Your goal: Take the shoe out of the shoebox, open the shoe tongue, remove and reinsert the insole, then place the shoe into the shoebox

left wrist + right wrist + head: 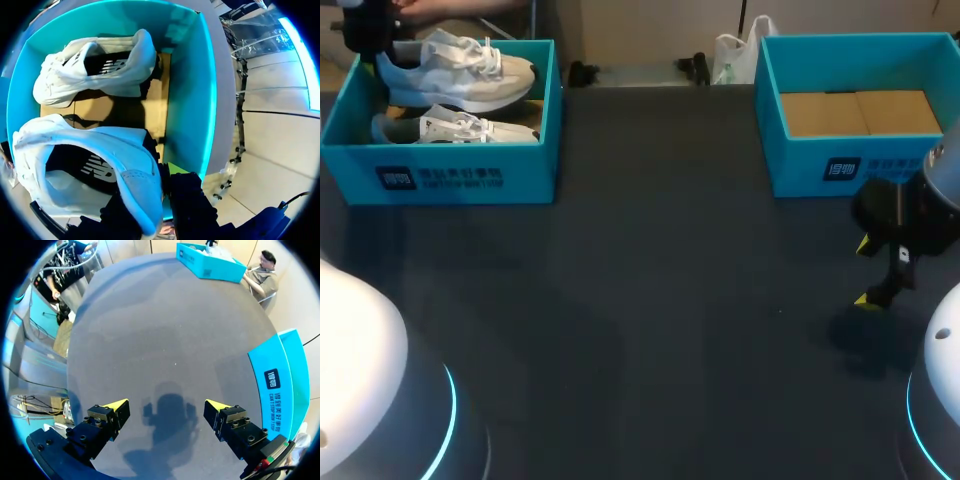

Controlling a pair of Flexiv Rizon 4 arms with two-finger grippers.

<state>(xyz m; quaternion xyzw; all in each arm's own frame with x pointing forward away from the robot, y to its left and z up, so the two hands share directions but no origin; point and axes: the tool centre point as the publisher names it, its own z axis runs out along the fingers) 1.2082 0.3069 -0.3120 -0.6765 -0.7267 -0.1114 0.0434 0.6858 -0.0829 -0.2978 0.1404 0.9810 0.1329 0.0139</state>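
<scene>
Two white shoes are in the blue shoebox (450, 175) at the table's far left. The rear shoe (460, 72) is raised with its heel at the box's left end, and my left gripper (368, 40) is there. In the left wrist view this gripper (160, 186) is shut on the heel collar of that shoe (100, 150), one finger inside and one outside. The second shoe (90, 70) lies ahead on the cardboard floor of the shoebox (192, 90); it is also the nearer shoe (455, 127). My right gripper (876, 272) hangs open over the table at the right, holding nothing (167, 407).
A second blue box (820, 165) with only a cardboard floor stands at the far right, just behind my right gripper; its wall (280, 380) is beside that gripper. The dark tabletop (660, 300) spreads between the two boxes.
</scene>
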